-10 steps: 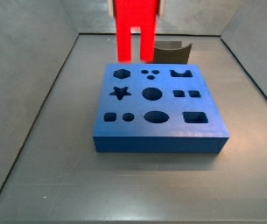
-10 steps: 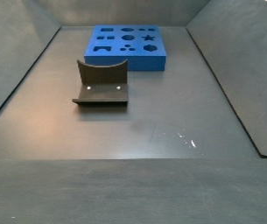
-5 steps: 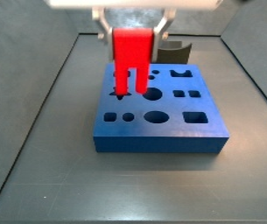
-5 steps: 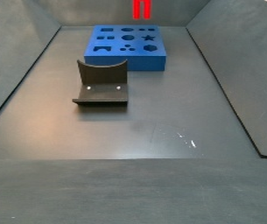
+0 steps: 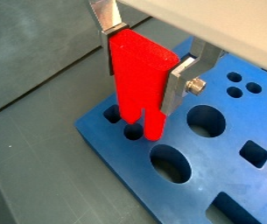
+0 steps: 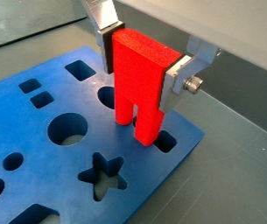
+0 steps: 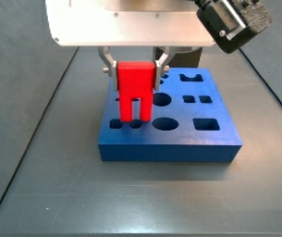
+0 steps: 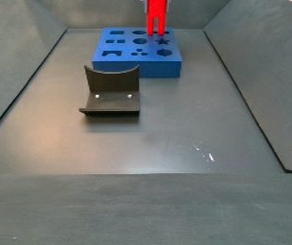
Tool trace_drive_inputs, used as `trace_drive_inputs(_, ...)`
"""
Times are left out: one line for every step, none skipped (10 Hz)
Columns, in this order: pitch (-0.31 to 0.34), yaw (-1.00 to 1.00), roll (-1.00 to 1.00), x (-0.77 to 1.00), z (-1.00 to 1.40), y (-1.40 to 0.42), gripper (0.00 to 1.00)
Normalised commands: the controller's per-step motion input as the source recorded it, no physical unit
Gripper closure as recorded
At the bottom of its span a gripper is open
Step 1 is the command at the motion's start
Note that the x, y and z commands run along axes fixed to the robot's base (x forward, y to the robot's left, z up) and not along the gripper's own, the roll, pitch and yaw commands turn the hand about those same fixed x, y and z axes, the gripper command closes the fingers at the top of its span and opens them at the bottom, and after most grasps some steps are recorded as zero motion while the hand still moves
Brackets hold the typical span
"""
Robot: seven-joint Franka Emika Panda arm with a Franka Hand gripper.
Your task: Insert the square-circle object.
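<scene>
Red two-pronged plastic square-circle object (image 6: 139, 83), clamped in the gripper (image 6: 142, 63), hangs prongs-down over the blue holed board (image 6: 53, 157); seating remains

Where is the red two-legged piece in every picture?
Wrist view: the square-circle object is mid-picture, in the gripper.
Wrist view: mid-picture, prongs at the blue board.
Side view: centre, over the board's front holes.
Side view: top edge.
Shared landmark: the blue board.

Gripper (image 6: 142, 64) over the board: flat silver fingers (image 6: 178, 76), one bolt head, boxy white wrist housing.
</scene>
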Motion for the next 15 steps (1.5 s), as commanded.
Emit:
trace_drive_inputs(-0.03, 0.05, 0.13, -0.15, 0.0, -0.18, 1.0)
trace_drive_inputs(-0.09, 0.06, 0.2, -0.23, 0.0, -0.29, 1.0)
trace_drive_inputs(-0.043, 0.03, 0.23, -0.23, -0.16, -0.22, 1.0)
trace_drive_inputs(-0.019, 0.08, 0.3, -0.24, -0.25, -0.17, 1.0)
trace_drive_inputs(0.0, 0.07, 0.29, -0.13, -0.28, -0.06, 1.0)
trace_drive_inputs(0.084, 0.0, 0.19, 0.0, -0.34, 0.0, 1.0)
trace_drive_inputs(0.159, -0.08, 0.19, 0.07, -0.39, 0.03, 1.0)
trace_drive_inputs(0.173, -0.16, 0.17, 0.11, -0.5, 0.02, 1.0)
trace_drive_inputs(0.121, -0.25, 0.05, 0.06, -0.79, 0.0, 1.0)
trace_drive_inputs(0.107, -0.28, 0.04, 0.02, -0.87, 0.0, 1.0)
trace_drive_inputs(0.03, -0.24, 0.0, 0.0, -1.0, 0.0, 1.0)
trace_drive_inputs(0.0, -0.23, 0.0, 0.0, -1.0, -0.02, 1.0)
trace_drive_inputs(0.0, -0.18, 0.0, 0.0, -1.0, -0.07, 1.0)
trace_drive_inputs(0.0, -0.1, 0.0, 0.01, -1.0, -0.11, 1.0)
trace_drive_inputs(-0.011, -0.06, 0.0, 0.07, -1.0, -0.12, 1.0)
